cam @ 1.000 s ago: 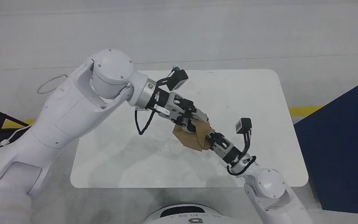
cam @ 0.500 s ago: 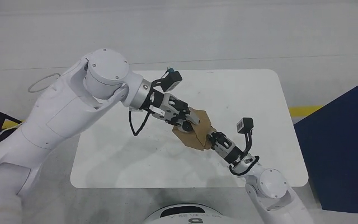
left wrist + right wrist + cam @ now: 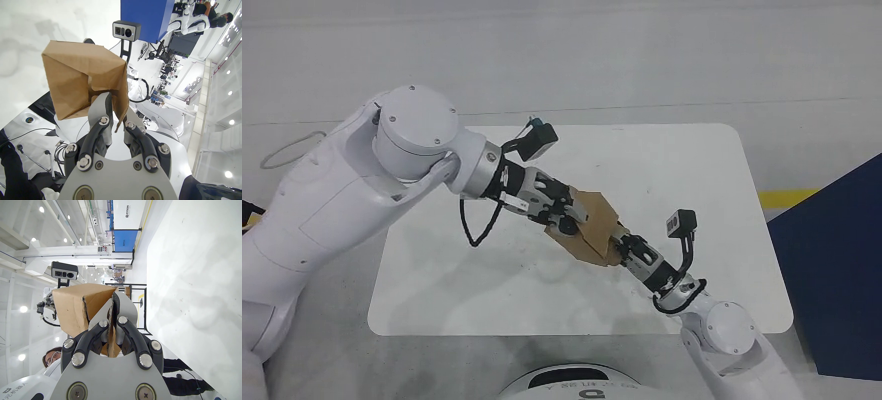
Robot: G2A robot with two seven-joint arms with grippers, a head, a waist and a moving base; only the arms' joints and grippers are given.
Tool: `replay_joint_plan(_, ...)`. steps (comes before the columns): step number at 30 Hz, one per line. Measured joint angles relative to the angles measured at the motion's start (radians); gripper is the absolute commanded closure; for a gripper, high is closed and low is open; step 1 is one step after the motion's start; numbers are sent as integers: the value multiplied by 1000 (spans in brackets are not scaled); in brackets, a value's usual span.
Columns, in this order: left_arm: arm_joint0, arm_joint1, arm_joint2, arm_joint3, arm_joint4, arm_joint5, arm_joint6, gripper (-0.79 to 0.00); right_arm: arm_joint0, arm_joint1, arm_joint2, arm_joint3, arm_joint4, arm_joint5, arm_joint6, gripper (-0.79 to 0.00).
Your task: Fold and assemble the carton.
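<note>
One carton (image 3: 594,222), only the right jaws gripping it

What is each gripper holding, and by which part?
Only the right gripper holds the carton. The left gripper is part open around a wall at its open end, with one finger inside. The right gripper clamps a panel edge on the opposite side.

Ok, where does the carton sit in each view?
Top view: carton over the middle of the table, left claw and right claw at opposite ends.
Left wrist view: carton just ahead of the left claw, which is part open around one wall.
Right wrist view: carton just ahead of the right claw, which pinches an edge.
Shared landmark: the white table.
</note>
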Motion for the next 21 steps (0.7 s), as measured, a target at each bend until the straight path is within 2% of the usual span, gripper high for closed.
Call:
replay_joint_plan(4, -15, 21, 5, -9, -9, 15, 15, -166, 5, 0, -4, 4, 0, -3, 0, 0)
replay_joint_plan(12, -39, 56, 17, -25, -30, 20, 20, -256, 6, 1, -7, 10, 4, -14, 0, 0)
replay_joint_plan(21, -14, 69, -28, -28, -90, -25, 24, -231, 11, 2, -4, 37, 106, -68, 50, 0)
